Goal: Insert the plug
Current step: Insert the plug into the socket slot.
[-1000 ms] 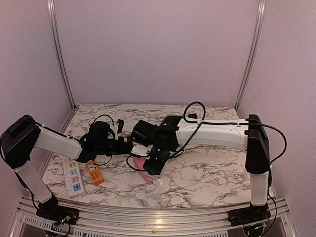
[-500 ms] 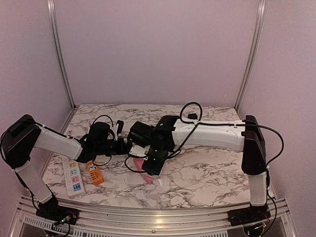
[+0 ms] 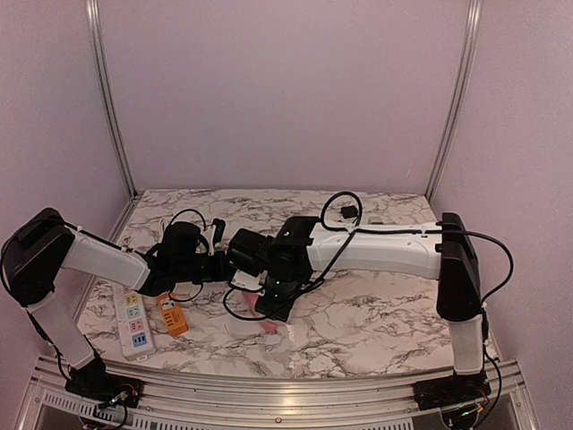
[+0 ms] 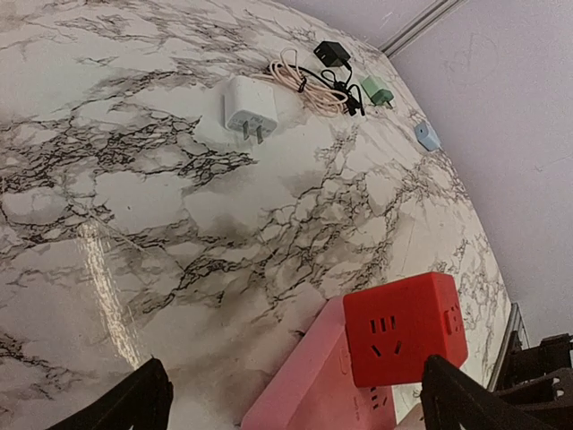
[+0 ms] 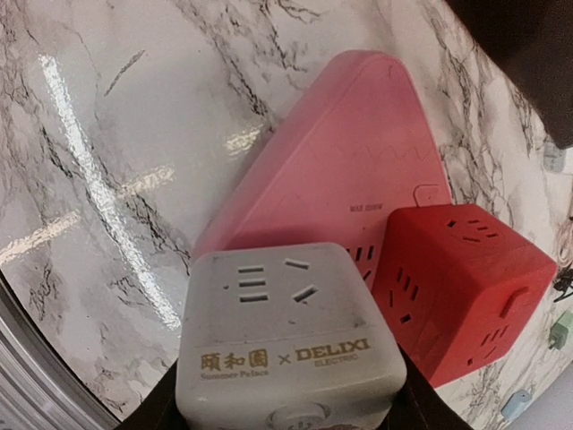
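Marble-patterned desk (image 4: pixel 179 206), lilac walls behind. Nearest, right pincer (image 5: pixel 286 408) clamped on a grey DELIXI cube socket (image 5: pixel 286 322), just in front of the red cube socket (image 5: pixel 461 282). Against that red cube, a pink power strip (image 5: pixel 331 170) lying flat. Left pincer (image 4: pixel 300 403) spread wide and empty, hovering near the red cube. Well beyond it, white plug (image 4: pixel 249 106) on the desk, prongs turned back toward the cube, beside a coiled pink cable (image 4: pixel 300 79).

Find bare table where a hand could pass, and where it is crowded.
Bare: the table between pink strip and right arm's base; also between white charger and red cube. Crowded: around the cube, and cables beside the charger.
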Motion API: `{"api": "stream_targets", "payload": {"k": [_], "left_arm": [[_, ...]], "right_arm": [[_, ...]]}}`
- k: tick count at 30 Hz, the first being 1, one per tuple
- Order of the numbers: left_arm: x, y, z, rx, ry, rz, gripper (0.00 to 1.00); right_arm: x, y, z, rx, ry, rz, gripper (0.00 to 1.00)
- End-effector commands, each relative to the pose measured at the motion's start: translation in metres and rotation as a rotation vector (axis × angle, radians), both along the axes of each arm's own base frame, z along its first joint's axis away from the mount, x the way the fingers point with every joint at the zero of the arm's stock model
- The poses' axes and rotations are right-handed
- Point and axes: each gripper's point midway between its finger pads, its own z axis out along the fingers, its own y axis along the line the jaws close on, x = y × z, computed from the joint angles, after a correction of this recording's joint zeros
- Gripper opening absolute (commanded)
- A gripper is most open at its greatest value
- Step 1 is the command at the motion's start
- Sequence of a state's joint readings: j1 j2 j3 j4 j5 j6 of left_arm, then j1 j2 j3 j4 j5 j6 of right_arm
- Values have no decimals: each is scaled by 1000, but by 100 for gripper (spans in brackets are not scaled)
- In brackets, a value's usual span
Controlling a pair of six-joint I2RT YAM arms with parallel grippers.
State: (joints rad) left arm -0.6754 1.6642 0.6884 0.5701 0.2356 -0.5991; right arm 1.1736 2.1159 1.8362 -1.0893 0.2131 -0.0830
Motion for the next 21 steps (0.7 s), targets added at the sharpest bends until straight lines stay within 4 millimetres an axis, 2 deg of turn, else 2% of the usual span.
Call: {"api": "stream_targets", "payload": {"k": [1,9,21], "left_arm": [[2,-9,13,-34,-27,-20,99],[1,-8,10,-30,-21,-18,99],[-3,-4,5,-16,-19,-20,99]], "right_arm": [[1,-18,-48,-137,-9,-19,24],[1,-21,-52,-144,-10,9,24],[14,-24,-59,-105,80,36,24]]}}
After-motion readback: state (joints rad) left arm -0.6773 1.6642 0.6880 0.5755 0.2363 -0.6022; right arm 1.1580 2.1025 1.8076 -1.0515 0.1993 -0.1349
